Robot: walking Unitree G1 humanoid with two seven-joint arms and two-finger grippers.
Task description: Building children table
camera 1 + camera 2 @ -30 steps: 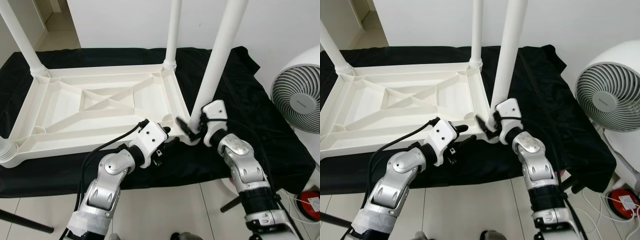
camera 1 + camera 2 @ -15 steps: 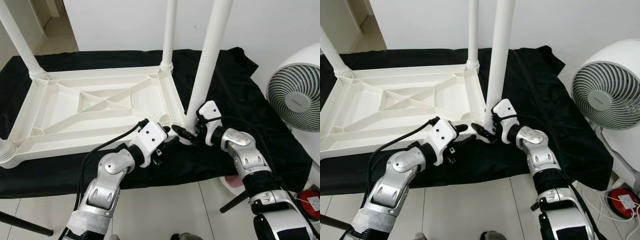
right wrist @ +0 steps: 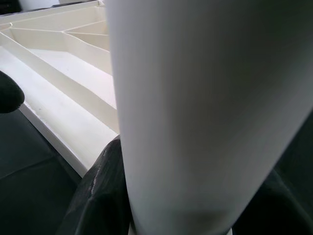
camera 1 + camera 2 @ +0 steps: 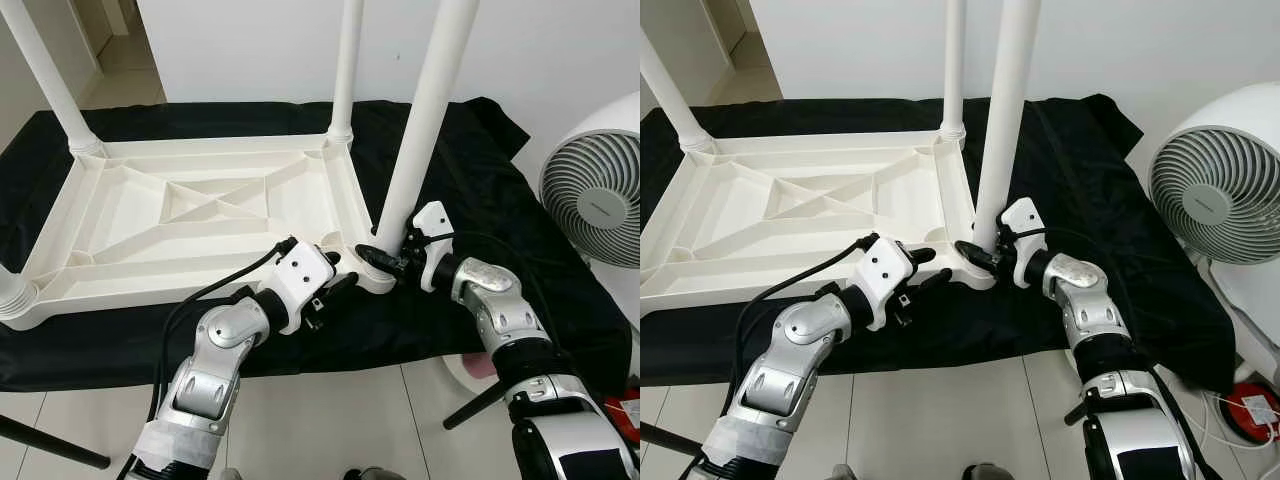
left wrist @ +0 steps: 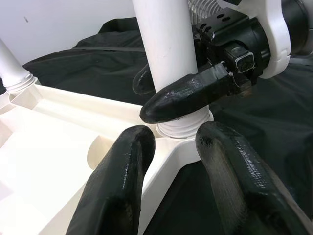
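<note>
A white children's table [image 4: 150, 288] lies upside down on a black cloth [image 4: 480, 170], its legs pointing up. At the near right corner, the leg [image 4: 425, 130] stands in its socket. My right gripper [image 4: 375, 255] is shut around that leg's base, just above the threaded collar; its fingers [image 3: 100, 191] hug both sides of the leg [image 3: 195, 98]. My left gripper [image 4: 333, 272] is open near the table's front rim beside that corner. In the left wrist view, a right finger [image 5: 186, 93] crosses in front of the leg.
Two more legs rise at the far right [image 4: 345, 70] and far left [image 4: 45, 75] corners, and a fourth base stands at the near left [image 4: 10, 300]. A white fan [image 4: 595, 200] stands to the right. The tiled floor [image 4: 330, 420] lies in front, with a black stand foot [image 4: 50, 440].
My right gripper has turned at the base of the near right leg. The left gripper has stayed near the rim. The camera shifted slightly.
</note>
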